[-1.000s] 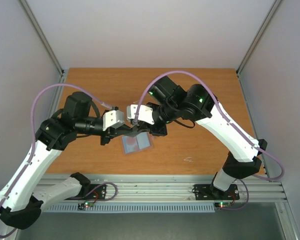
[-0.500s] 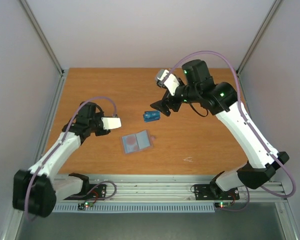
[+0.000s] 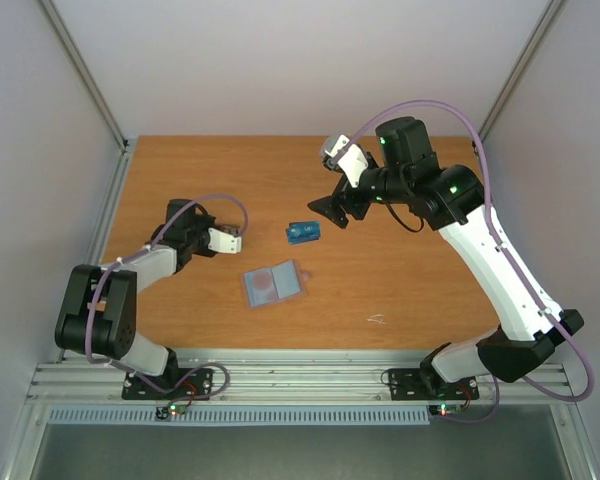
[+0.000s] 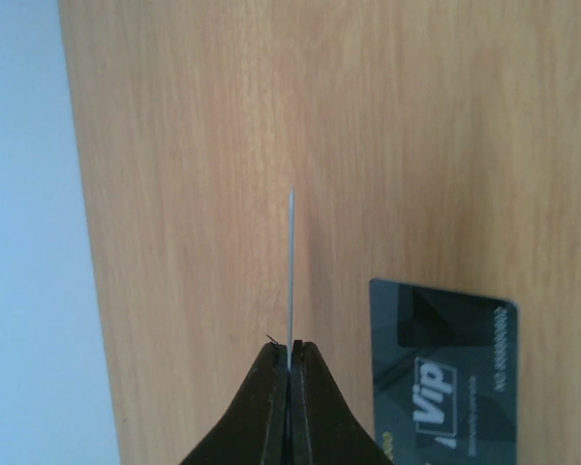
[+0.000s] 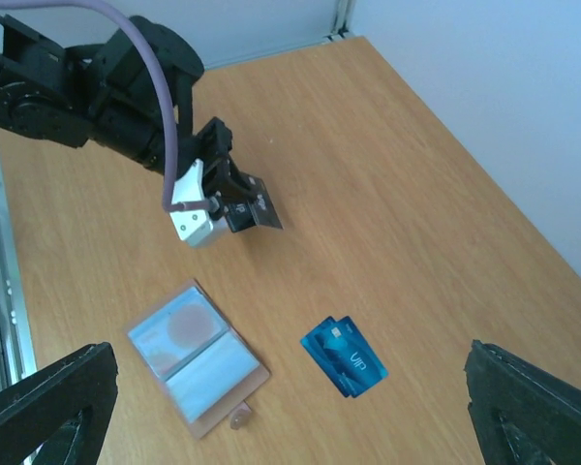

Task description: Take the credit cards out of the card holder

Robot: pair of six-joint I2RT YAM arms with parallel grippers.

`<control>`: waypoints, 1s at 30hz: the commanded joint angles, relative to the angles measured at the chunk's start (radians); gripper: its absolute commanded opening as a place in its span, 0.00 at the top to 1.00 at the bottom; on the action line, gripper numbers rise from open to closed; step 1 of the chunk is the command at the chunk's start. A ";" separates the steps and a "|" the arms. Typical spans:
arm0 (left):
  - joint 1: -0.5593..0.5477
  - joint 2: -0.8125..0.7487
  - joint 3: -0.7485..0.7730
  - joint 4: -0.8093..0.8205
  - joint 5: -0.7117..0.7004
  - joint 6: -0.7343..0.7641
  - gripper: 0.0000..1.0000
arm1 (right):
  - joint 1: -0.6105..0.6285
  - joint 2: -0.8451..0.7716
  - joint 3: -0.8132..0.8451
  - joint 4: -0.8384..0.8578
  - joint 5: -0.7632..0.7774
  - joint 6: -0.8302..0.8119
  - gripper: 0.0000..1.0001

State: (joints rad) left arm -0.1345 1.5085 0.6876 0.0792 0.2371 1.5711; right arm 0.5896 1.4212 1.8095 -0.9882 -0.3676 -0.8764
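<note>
In the top view, the left gripper [image 3: 238, 240] sits low over the table [image 3: 410, 290] at centre left, with its arm folded back toward the left edge. In the left wrist view its fingers [image 4: 271, 407] are pressed together on a thin card [image 4: 290, 281]. The card is seen edge-on and stands upright out of the tips; its face colour cannot be determined. A dark grey-black card [image 4: 443, 363] printed with "Vip" lies flat on the wood at the lower right of that frame, just beside the fingers. Right of the left gripper and lower in the top view, the card holder [image 3: 273, 284] lies open and flat, light blue panels up. A reddish round mark is visible on its left panel. Above and right of the holder, and apart from it, two overlapping bright blue cards lie flat on the table. The right gripper [image 3: 328, 213] is raised above the table, upper right of the blue cards. In the right wrist view its fingers [image 5: 48, 402] are spread to the lower corners of the frame and carry nothing.
</note>
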 commanded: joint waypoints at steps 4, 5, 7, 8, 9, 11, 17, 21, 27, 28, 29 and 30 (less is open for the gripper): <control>0.088 0.007 -0.022 0.075 0.073 0.079 1.00 | -0.023 -0.006 -0.024 -0.002 -0.028 -0.011 0.01; 0.094 0.004 -0.036 0.069 0.084 0.102 1.00 | -0.024 -0.008 -0.026 0.000 -0.029 -0.010 0.02; 0.096 -0.007 -0.069 0.067 0.112 0.134 1.00 | -0.024 -0.010 -0.033 0.007 -0.029 -0.009 0.02; 0.097 -0.010 -0.083 0.069 0.128 0.153 1.00 | -0.024 -0.010 -0.033 0.008 -0.029 -0.011 0.02; 0.096 -0.011 -0.090 0.067 0.138 0.161 1.00 | -0.024 -0.010 -0.033 0.008 -0.028 -0.012 0.01; 0.097 -0.001 -0.086 0.051 0.133 0.165 1.00 | -0.024 -0.009 -0.030 0.007 -0.032 -0.012 0.01; 0.099 0.031 -0.080 0.083 0.074 0.114 1.00 | -0.024 -0.021 -0.037 0.002 -0.050 -0.004 0.02; 0.098 0.023 -0.089 0.093 0.088 0.114 1.00 | -0.024 -0.031 -0.045 0.005 -0.052 0.000 0.01; 0.098 0.057 -0.085 0.153 0.058 0.096 1.00 | -0.024 -0.024 -0.037 0.002 -0.056 -0.008 0.02; 0.098 0.057 -0.086 0.150 0.058 0.097 1.00 | -0.024 -0.023 -0.033 -0.003 -0.057 -0.011 0.01; 0.098 0.056 -0.087 0.146 0.059 0.100 1.00 | -0.024 -0.021 -0.029 -0.005 -0.055 -0.013 0.02; 0.098 0.058 -0.085 0.142 0.058 0.100 1.00 | -0.025 -0.021 -0.028 -0.007 -0.055 -0.014 0.02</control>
State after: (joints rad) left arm -0.0395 1.5532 0.6037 0.1547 0.2893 1.6833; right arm 0.5709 1.4136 1.7687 -0.9882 -0.4095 -0.8772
